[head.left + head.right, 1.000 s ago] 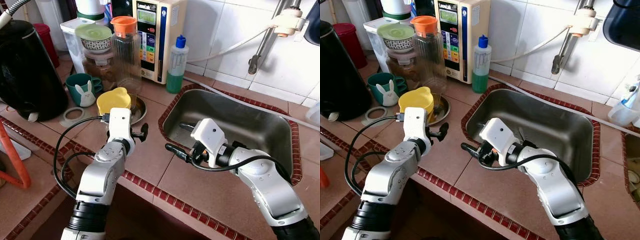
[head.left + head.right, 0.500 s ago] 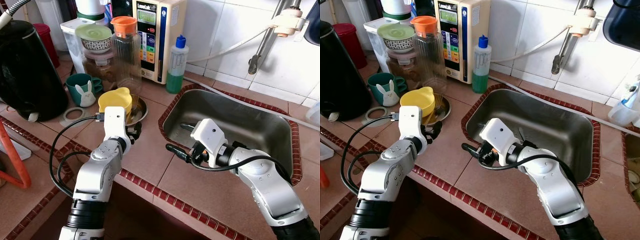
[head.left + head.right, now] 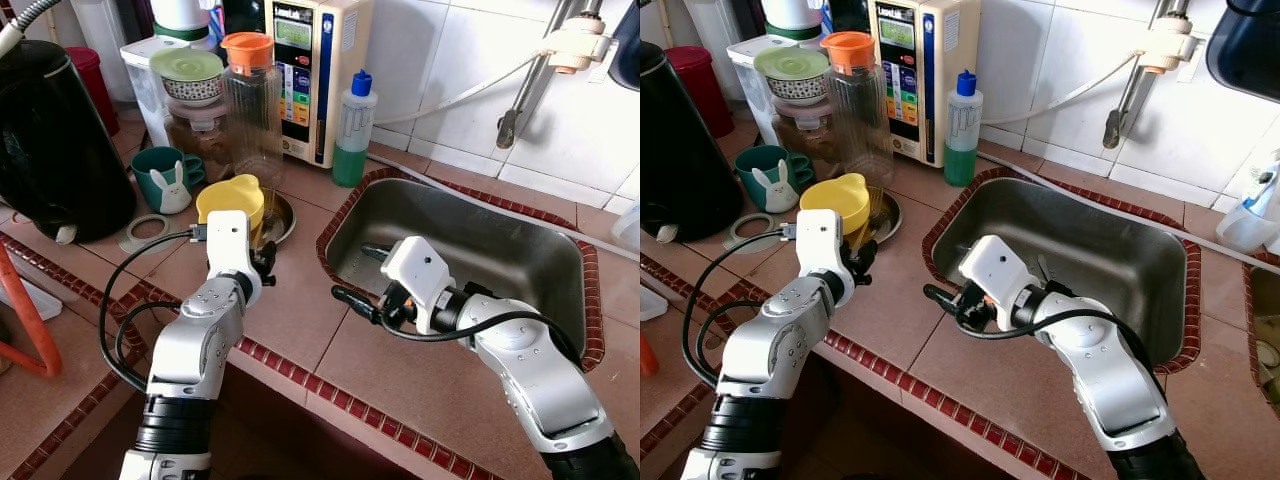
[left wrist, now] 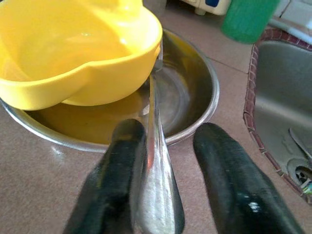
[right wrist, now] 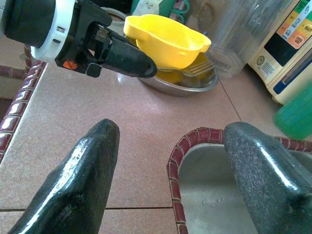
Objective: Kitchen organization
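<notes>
Left wrist view: the two black fingers (image 4: 114, 195) stand partly open astride a metal utensil handle (image 4: 156, 195). One finger looks to touch the handle's side, the other stands clear of it, so the handle is bracketed, not yet pinched. The handle runs forward over the rim of a shallow steel bowl (image 4: 202, 105) and past the side of a yellow plastic bowl (image 4: 73, 53) that sits tilted inside the steel one. The right wrist view shows tines beside the yellow bowl, so the utensil is likely a fork (image 5: 197, 68).

Handling, as judgement: fork is light, stiff, polished and probably slippery; best taken on the broad end of the handle, where the fingers already sit. The yellow bowl rests beside its head, so a straight pull may drag or tip that light bowl; the steel bowl could slide on the tile.

Outward: left gripper (image 3: 266, 262) is low on the brown tiled counter (image 3: 300, 310), just beside the steel bowl. Right gripper (image 3: 348, 298) hovers wide open and empty near the corner of the sink (image 3: 560, 270). Behind the bowls stand a green bunny mug (image 3: 165, 180), a clear jar with orange lid (image 3: 250, 100) and a green soap bottle (image 3: 352, 135)
</notes>
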